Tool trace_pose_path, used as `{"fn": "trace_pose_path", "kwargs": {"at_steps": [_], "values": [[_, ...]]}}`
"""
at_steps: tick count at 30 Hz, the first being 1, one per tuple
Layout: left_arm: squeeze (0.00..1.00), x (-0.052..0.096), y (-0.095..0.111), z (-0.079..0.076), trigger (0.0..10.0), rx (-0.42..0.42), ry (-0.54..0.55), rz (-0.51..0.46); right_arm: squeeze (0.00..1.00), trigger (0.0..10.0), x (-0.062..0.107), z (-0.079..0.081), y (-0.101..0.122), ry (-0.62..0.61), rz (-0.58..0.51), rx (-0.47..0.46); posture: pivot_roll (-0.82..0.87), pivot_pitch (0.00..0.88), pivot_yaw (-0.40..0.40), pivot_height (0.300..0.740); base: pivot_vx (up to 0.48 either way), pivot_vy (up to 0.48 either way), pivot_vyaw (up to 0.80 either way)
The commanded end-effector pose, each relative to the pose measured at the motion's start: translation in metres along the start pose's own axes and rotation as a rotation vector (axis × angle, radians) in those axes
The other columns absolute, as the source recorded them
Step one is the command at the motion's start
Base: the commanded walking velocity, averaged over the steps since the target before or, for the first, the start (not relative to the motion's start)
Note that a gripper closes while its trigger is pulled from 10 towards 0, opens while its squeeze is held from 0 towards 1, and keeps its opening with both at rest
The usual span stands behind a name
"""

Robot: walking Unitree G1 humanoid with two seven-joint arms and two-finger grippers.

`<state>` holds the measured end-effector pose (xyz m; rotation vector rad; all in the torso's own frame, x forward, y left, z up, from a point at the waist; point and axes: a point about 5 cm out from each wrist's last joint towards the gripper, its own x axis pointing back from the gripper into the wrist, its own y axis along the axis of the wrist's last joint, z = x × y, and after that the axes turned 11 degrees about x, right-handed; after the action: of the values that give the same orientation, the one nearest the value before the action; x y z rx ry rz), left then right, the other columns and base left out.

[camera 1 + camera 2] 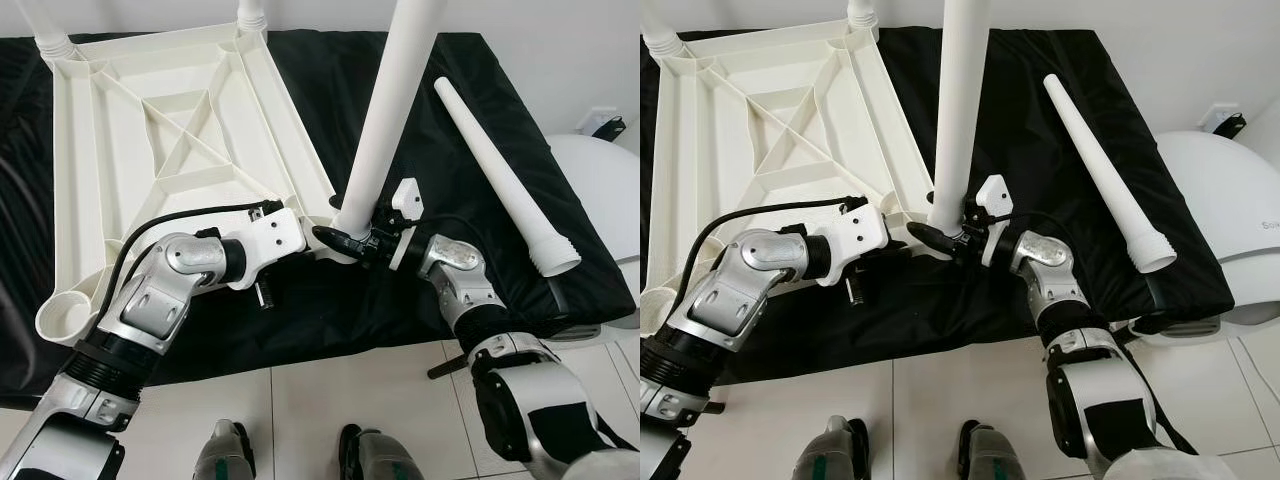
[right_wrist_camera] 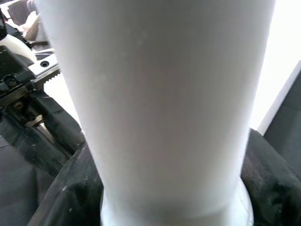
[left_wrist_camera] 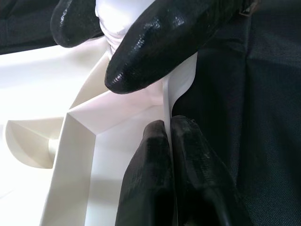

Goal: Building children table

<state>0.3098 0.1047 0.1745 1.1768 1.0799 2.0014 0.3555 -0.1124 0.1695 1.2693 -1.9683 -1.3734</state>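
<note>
Upturned white tabletop [image 1: 170,130] lying on a black-draped surface [image 1: 330,310], with an upright white leg [image 1: 385,120] standing at its near corner. Right pincer [image 1: 345,240] clamped around the leg's base; left pincer [image 3: 167,155] closed on the tabletop's edge rim beside it. A loose leg [image 1: 505,180] lies on the cloth to the right, well apart.
</note>
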Motion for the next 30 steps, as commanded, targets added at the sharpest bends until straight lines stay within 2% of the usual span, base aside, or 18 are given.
{"fn": "trace_pose_path", "kwargs": {"at_steps": [1, 7, 8, 12, 16, 18, 30], "values": [[0.00, -0.004, -0.047, -0.014, 10.0, 0.130, -0.017, 0.171, 0.00, 0.0, 0.014, -0.010, 0.000, -0.147, -0.003, 0.018, 0.12, 0.224, -0.020, 0.740, 0.000, 0.000, 0.00], [0.00, -0.005, -0.046, -0.014, 10.0, 0.129, -0.019, 0.169, 0.00, 0.0, 0.014, -0.008, 0.004, -0.202, -0.015, 0.038, 0.11, 0.219, -0.024, 0.740, 0.000, 0.000, 0.00], [0.00, -0.006, -0.046, -0.015, 10.0, 0.129, -0.019, 0.167, 0.00, 0.0, 0.013, -0.005, 0.009, -0.253, -0.024, 0.059, 0.11, 0.215, -0.027, 0.740, 0.000, 0.000, 0.00], [0.00, -0.006, -0.046, -0.015, 10.0, 0.130, -0.019, 0.166, 0.00, 0.0, 0.012, -0.001, 0.011, -0.281, -0.025, 0.064, 0.11, 0.213, -0.030, 0.740, 0.000, 0.000, 0.00], [0.00, -0.007, -0.047, -0.017, 10.0, 0.133, -0.019, 0.164, 0.00, 0.0, 0.008, 0.009, 0.014, -0.373, -0.007, 0.040, 0.11, 0.209, -0.034, 0.740, 0.000, 0.000, 0.00], [0.00, -0.008, -0.047, -0.017, 10.0, 0.133, -0.020, 0.162, 0.00, 0.0, 0.006, 0.016, 0.014, -0.456, 0.014, 0.015, 0.11, 0.205, -0.039, 0.740, 0.000, 0.000, 0.00], [0.00, -0.010, -0.046, -0.019, 10.0, 0.134, -0.023, 0.157, 0.00, 0.0, 0.002, 0.039, 0.015, -0.760, 0.132, -0.014, 0.11, 0.200, -0.044, 0.740, 0.000, 0.000, 0.00]]}}
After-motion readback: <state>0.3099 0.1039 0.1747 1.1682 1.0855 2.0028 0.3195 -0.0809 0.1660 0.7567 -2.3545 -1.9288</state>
